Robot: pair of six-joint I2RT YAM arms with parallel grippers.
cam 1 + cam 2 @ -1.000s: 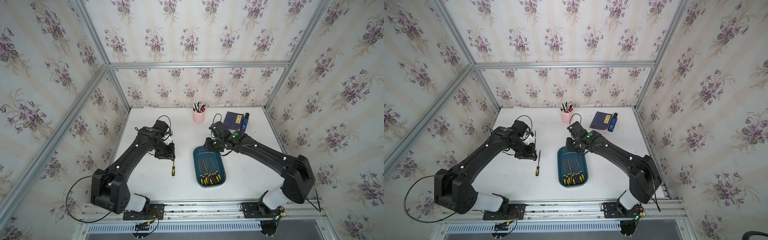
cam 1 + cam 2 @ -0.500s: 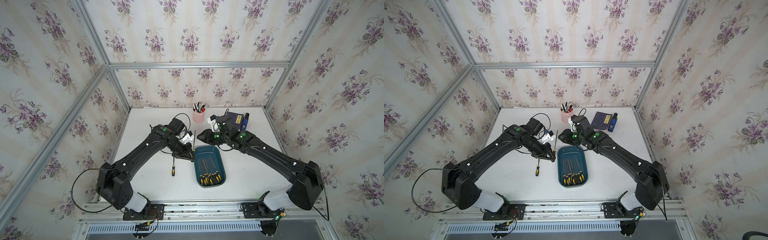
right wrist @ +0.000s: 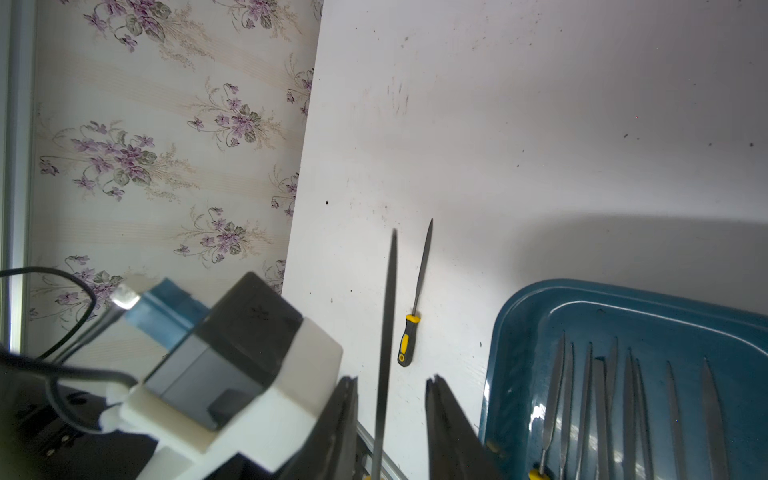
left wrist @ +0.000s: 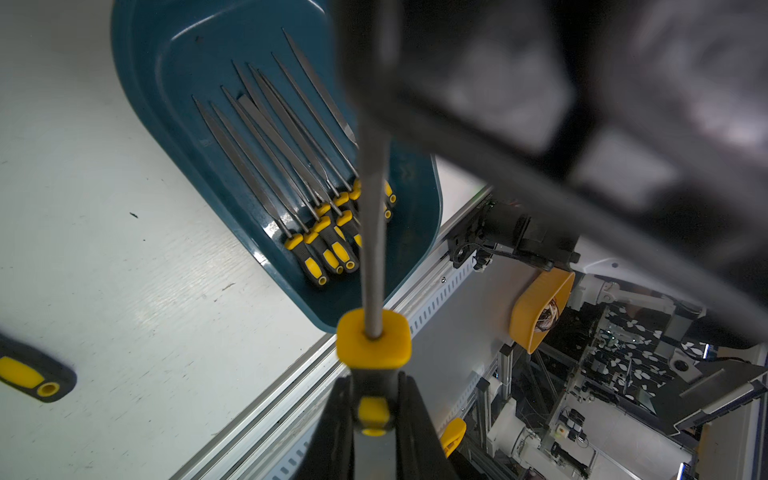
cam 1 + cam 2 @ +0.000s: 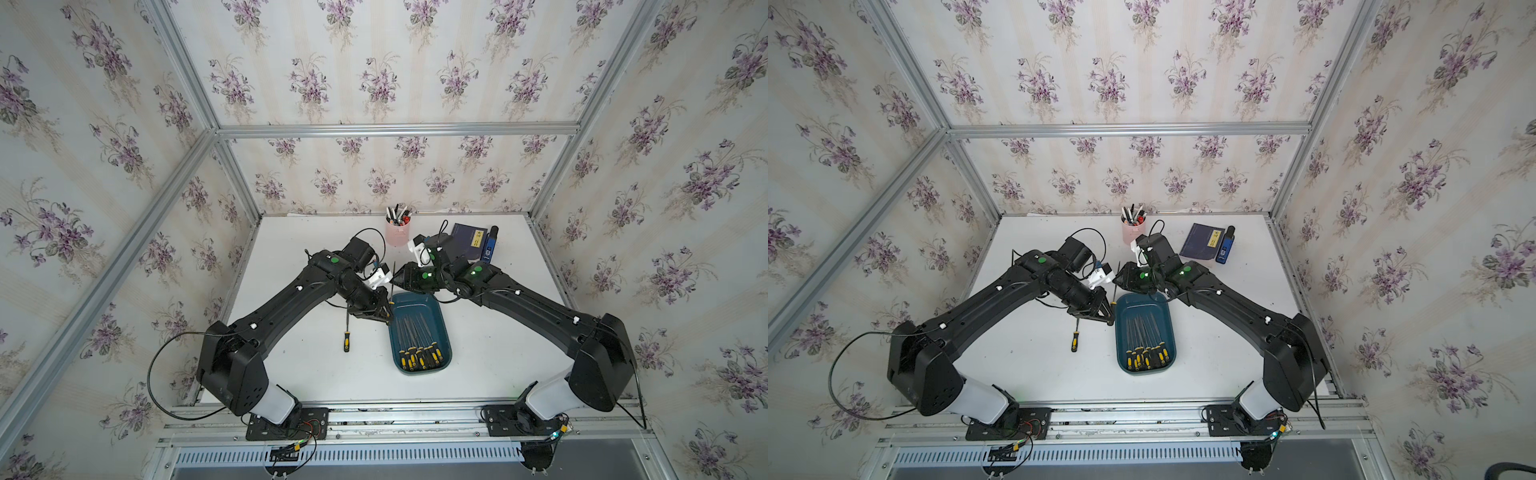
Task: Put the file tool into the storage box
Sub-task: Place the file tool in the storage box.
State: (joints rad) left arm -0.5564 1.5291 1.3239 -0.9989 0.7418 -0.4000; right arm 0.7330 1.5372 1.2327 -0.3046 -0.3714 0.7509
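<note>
Glossy teal plastic storage box (image 4: 419, 232), matt grey metal file tool (image 4: 372, 232), seemingly rubbery handle

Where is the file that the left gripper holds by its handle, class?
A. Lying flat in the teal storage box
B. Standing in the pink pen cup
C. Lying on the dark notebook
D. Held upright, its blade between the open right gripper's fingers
D: the left gripper clamps the file by its yellow-black handle, and in the right wrist view its blade rises between the open fingers of the right gripper, beside the storage box.

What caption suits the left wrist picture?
Left gripper clamps a file by its handle above the teal tray.
</note>
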